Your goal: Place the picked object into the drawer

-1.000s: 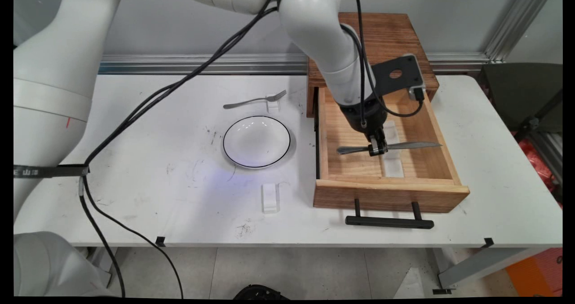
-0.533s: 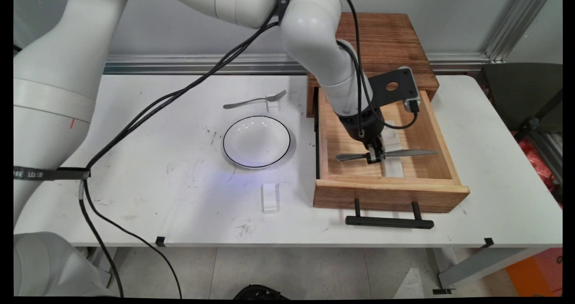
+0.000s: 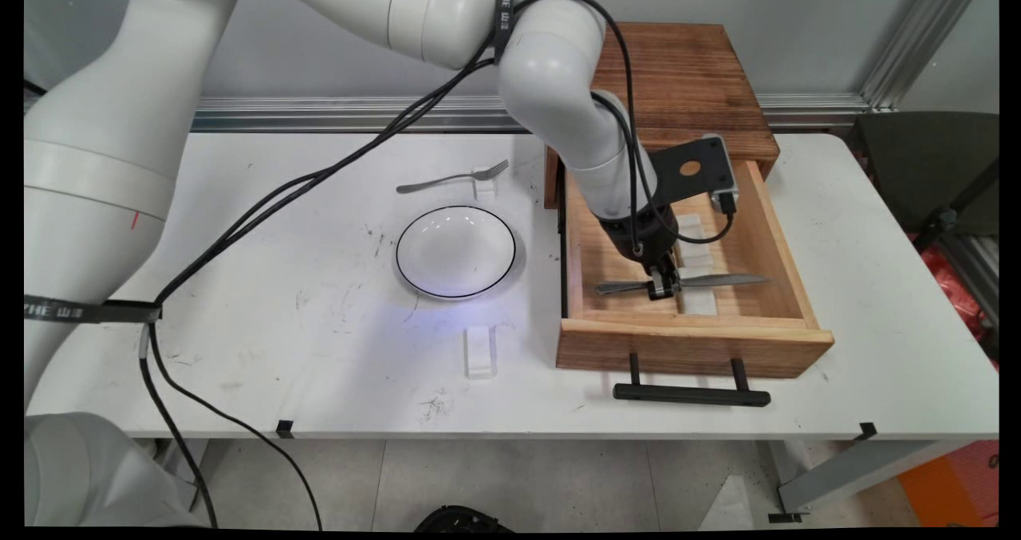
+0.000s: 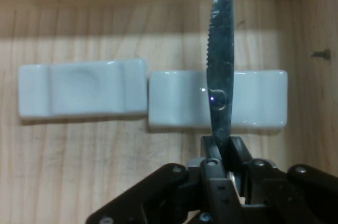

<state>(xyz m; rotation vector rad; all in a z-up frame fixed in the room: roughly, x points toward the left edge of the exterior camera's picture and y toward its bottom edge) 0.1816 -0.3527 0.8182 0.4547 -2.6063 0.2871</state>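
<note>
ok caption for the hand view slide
Gripper shut on a serrated knife, its blade crossing one of two white rests on the drawer floor.

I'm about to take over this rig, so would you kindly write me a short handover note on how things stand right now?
Gripper: shut on the knife, gripping it between handle and blade, low inside the open wooden drawer.
Knife: level, blade over one of two white rests on the drawer floor; whether it touches that rest cannot be told.
Table: the black-rimmed white bowl, a fork propped on a small clear rest behind it, and another clear rest in front of it.
Over the last second the knife has come lower into the drawer.
</note>
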